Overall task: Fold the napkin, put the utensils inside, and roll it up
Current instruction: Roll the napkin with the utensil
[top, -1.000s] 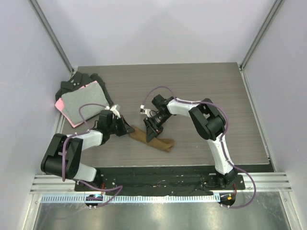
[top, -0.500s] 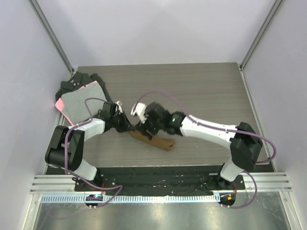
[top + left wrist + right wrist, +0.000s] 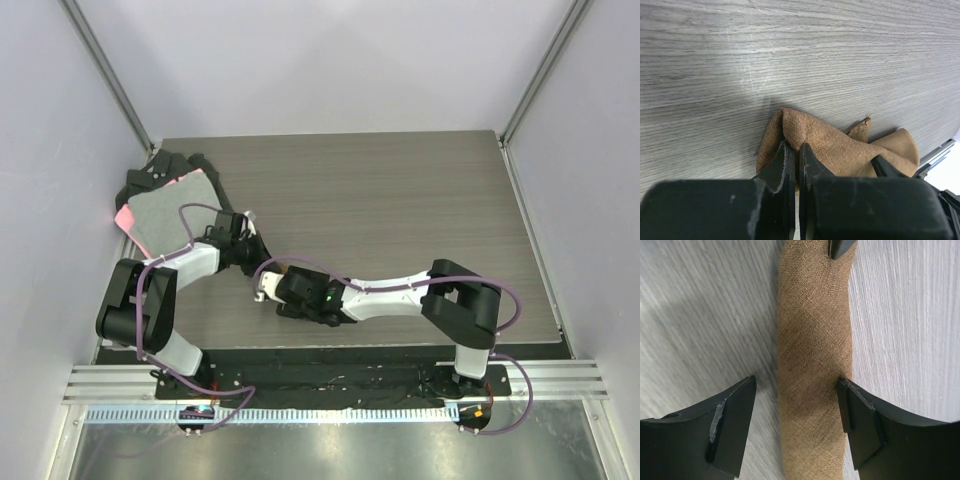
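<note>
The napkin (image 3: 812, 340) lies on the bench (image 3: 790, 50) as a narrow brown roll, toward the near edge and left of the middle, mostly hidden under the right arm in the top view. The left end effector (image 3: 792, 150) is closed, pinching a fold of fabric at one end of the roll. This looks like an anchor, keeping that end from sliding or unwinding while the other arm works. The right end effector (image 3: 795, 387) is open and holds nothing. It sits low over the roll farther along, jaws straddling it, with one finger (image 3: 857, 415) touching the roll's side and the other standing apart over bare bench. That stance suits either a fresh grasp across the roll or a push to tighten it; I cannot tell which. At the pinched end the fabric is looser, with a corner sticking up and folds bunched, so the roll seems unfinished there. No utensil shows in any view; it may be wrapped inside, but the pictures do not settle that. A grey cloth (image 3: 175, 212) with a pink edge lies on black cloths (image 3: 150, 180) by the far left corner, well apart from the work. The risk, I judge, is the roll springing open if the pinch lets go too soon.
</note>
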`<state>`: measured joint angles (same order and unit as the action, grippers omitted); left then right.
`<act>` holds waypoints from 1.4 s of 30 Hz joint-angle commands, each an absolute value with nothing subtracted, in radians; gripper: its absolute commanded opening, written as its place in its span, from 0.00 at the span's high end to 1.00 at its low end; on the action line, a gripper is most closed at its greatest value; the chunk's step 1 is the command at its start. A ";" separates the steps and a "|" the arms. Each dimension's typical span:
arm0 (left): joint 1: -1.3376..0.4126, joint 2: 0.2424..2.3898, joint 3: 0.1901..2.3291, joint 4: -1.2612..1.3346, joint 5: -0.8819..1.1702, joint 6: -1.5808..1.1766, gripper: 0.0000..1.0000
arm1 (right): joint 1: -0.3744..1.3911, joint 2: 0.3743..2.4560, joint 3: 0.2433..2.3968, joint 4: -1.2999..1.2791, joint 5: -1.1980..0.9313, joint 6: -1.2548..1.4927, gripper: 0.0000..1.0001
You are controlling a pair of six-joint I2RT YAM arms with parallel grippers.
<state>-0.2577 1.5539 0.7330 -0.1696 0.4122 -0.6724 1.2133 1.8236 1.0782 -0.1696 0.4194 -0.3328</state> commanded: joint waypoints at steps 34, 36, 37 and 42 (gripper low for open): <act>-0.232 1.333 0.707 -0.201 0.207 -0.620 0.27 | 0.873 1.997 1.452 -0.618 -0.280 -0.183 0.70; -0.232 1.295 0.686 -0.173 0.238 -0.623 0.27 | 0.858 2.016 1.491 -0.655 -0.333 -0.152 0.71; -0.233 1.286 0.669 -0.164 0.248 -0.624 0.27 | 0.847 2.022 1.523 -0.681 -0.369 -0.138 0.71; -0.233 1.295 0.649 -0.107 0.298 -0.626 0.27 | 0.779 2.060 1.572 -0.706 -0.520 -0.086 0.72</act>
<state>-0.2352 1.2961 0.6590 -0.1982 0.2581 -0.6250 0.8192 2.0441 1.5124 -0.6376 -0.3325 -0.1616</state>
